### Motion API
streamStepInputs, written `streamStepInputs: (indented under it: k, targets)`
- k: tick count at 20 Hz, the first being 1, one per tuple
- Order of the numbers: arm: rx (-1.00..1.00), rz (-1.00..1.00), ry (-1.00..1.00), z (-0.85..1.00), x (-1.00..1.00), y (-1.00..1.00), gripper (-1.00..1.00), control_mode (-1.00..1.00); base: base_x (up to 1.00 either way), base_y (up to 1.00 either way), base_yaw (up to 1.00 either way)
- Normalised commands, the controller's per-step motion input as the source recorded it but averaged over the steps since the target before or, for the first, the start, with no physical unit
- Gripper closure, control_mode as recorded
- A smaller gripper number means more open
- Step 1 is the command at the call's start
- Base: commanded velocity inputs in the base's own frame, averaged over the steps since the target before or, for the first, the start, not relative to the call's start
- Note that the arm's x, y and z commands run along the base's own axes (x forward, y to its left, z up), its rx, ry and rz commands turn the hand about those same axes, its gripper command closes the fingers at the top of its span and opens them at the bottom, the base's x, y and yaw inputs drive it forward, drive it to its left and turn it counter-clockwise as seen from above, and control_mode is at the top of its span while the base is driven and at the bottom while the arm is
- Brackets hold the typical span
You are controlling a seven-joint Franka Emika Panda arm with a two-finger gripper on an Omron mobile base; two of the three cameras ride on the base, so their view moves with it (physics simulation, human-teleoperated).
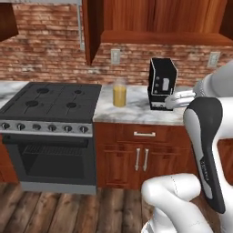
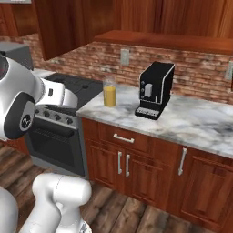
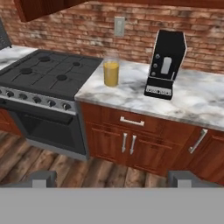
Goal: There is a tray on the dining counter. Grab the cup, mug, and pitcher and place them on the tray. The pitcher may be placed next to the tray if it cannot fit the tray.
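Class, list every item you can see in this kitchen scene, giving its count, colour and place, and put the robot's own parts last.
pitcher: one, clear glass with orange liquid, on the worktop beside the stove.
coffee machine: one, black, on the worktop right of the pitcher.
stove: one, black with a grey knob panel, left of the worktop.
worktop: one, grey-white marble, over wood cabinets.
wall outlets: two, pale, on the brick wall.
pincer: one, dark tips, open, holding nothing, well back from the worktop.
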Motion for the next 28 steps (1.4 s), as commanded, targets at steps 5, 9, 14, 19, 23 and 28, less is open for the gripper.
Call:
streamStepInputs:
  k: [5,9,14,19,23,28]
  targets:
    - [0.00,0.00,0.00,0.00,0.00,0.00,-1.00,1.00,0.64,0.56,-0.09]
    - [0.00,0.00,0.00,0.00,0.00,0.00,-1.00,1.00,0.62,0.28,-0.12]
    - [0.00,0.00,0.00,0.00,0.00,0.00,-1.00,1.00,0.41,-0.09,-0.16]
    - [0.00,0.00,0.00,0.00,0.00,0.00,-1.00,1.00,0.20,-0.29,-0.08]
    - [0.00,0.00,0.00,0.00,0.00,0.00,-1.00,1.00,0.35,0.00,-0.14]
    - [0.00,0.00,0.00,0.00,0.00,0.00,-1.00,1.00,0.47,0.02,-0.24]
